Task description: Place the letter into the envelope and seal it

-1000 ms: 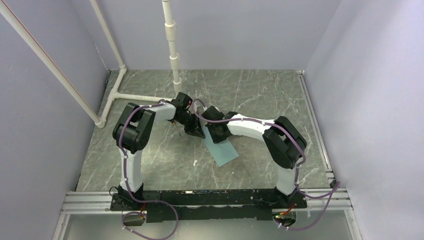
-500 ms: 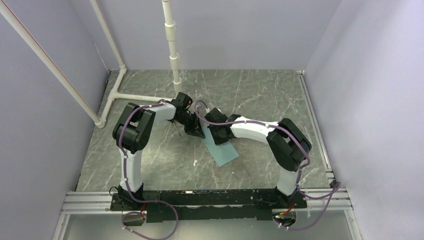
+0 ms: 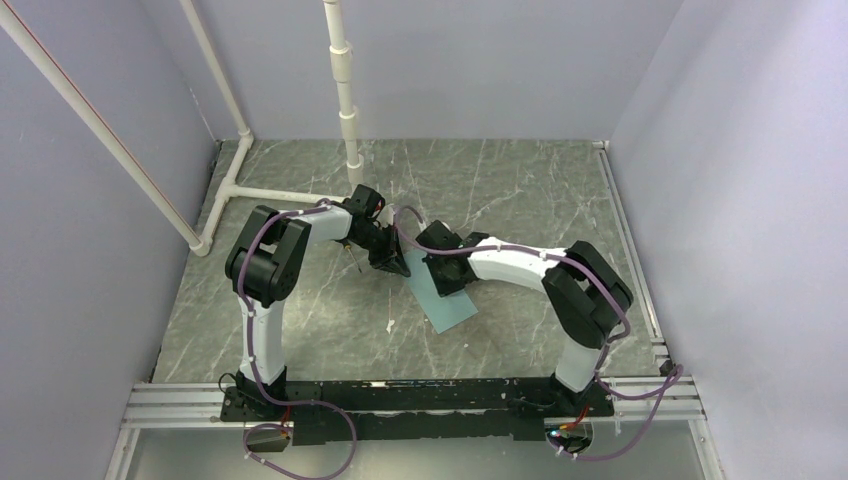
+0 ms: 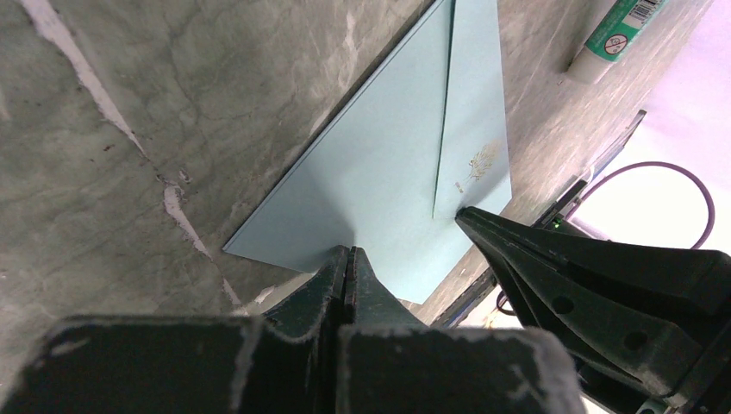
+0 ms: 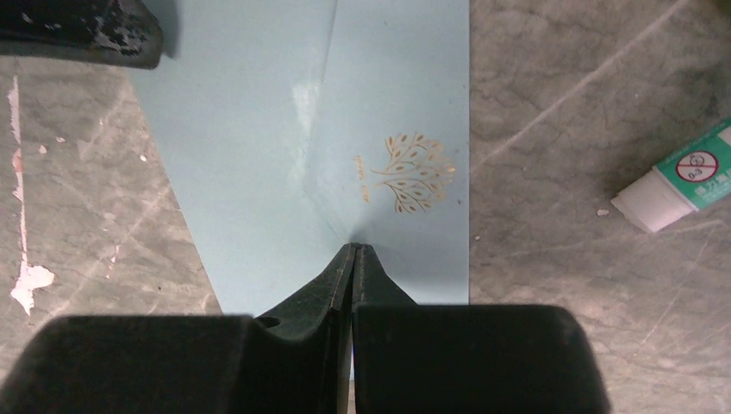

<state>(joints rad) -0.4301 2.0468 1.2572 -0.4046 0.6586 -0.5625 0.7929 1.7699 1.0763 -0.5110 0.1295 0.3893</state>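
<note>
Here the envelope (image 3: 447, 301) lies flat on the grey marbled bench (image 3: 520, 180), roughly midway between the two arms, its long side running at a slant from the far left toward the near right in the top view. Its pointed flap (image 5: 405, 95) is folded down over the body, and a small gold tree emblem (image 5: 412, 183) sits near the flap's tip. The left tool (image 4: 346, 254) has its two fingers pressed together with nothing between them, and their joined tip meets the envelope close to one long edge. The right tool (image 5: 354, 250) is likewise closed with its fingers flush against each other, the tip set right at the point of the flap, just beside the emblem. Whether either tip actually bears down on the paper or only hangs a hair above it is hard to judge from these angles. A green and white glue stick (image 5: 681, 177) lies on the bench off to one side of the envelope, clear of it. White pipes (image 3: 345, 100) stand at the far left of the bench.
</note>
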